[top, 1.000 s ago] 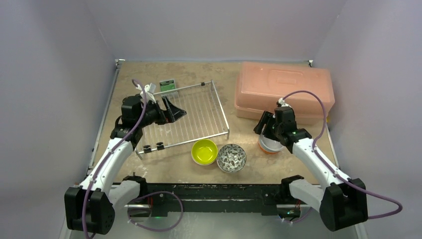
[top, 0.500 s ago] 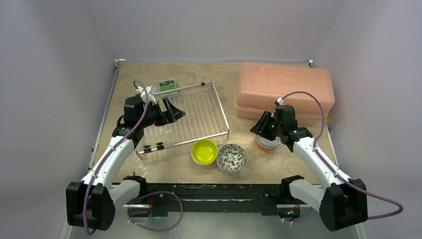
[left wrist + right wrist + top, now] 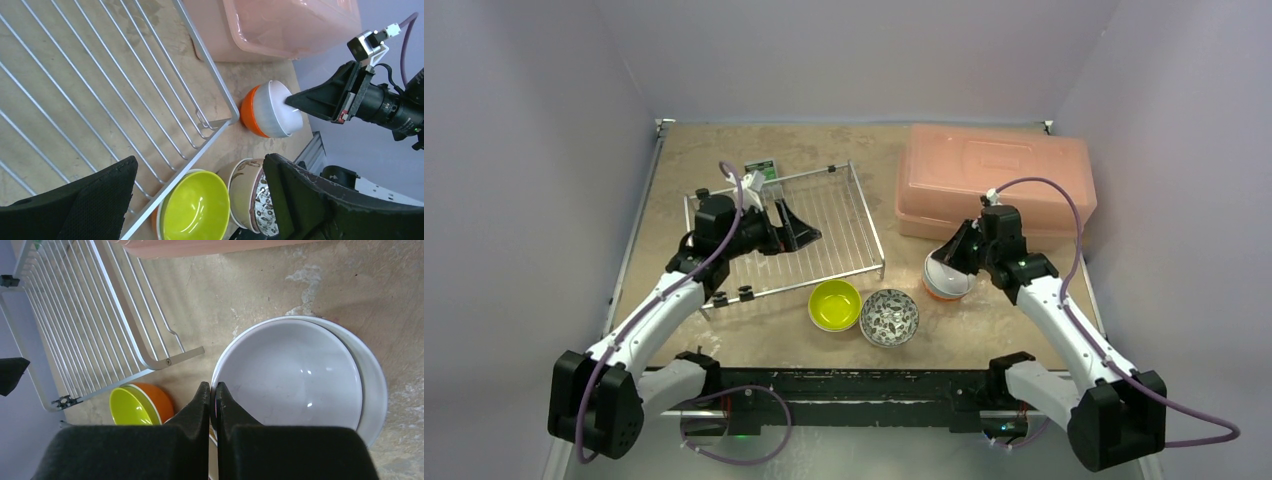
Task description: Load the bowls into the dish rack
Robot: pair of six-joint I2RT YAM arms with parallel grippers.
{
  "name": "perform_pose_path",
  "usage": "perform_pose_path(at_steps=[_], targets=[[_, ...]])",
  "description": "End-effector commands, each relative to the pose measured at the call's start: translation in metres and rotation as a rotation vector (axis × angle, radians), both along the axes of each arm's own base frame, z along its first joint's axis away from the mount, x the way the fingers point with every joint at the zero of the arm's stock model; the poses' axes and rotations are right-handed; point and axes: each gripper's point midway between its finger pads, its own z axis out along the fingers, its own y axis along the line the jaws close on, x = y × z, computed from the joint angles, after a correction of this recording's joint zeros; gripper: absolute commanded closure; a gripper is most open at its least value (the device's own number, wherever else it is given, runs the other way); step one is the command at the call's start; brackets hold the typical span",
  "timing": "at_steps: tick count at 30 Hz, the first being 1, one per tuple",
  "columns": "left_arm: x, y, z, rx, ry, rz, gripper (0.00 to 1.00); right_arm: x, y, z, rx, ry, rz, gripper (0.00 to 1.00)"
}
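Over the rack (image 3: 869, 218) — no bowls in it yet — the left end effector (image 3: 799, 225) hangs released, jaws wide apart, while the lime bowl (image 3: 835, 304) and patterned bowl (image 3: 889, 317) sit side by side on the tabletop (image 3: 894, 150) just off its near rail. Further right, the right end effector (image 3: 212, 390) is clenched on the rim of a white bowl (image 3: 290, 375) nested in an orange bowl (image 3: 250, 117), the stack standing upright. With only a thin rim pinch, I judge the outer bowl could slide off in transit — or the load clip the rail.
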Motion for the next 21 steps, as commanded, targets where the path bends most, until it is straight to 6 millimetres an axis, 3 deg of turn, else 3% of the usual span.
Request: perform_pose_path(at_steps=[1,9,14,21], targets=[[0.006,-0.019,0.022,-0.058,-0.062,-0.020,0.03,0.006,-0.005,0.024,-0.002,-0.068,-0.038,1.00],[0.000,-0.050,0.032,-0.106,-0.078,-0.076,0.03,0.008,-0.007,0.071,0.047,-0.227,-0.072,1.00],[-0.007,-0.075,0.039,-0.135,-0.096,-0.121,0.03,0.007,-0.007,0.084,0.063,-0.255,-0.077,1.00],[-0.024,-0.128,0.037,-0.149,-0.111,-0.225,0.02,-0.004,0.006,0.113,0.204,-0.342,-0.050,1.00]])
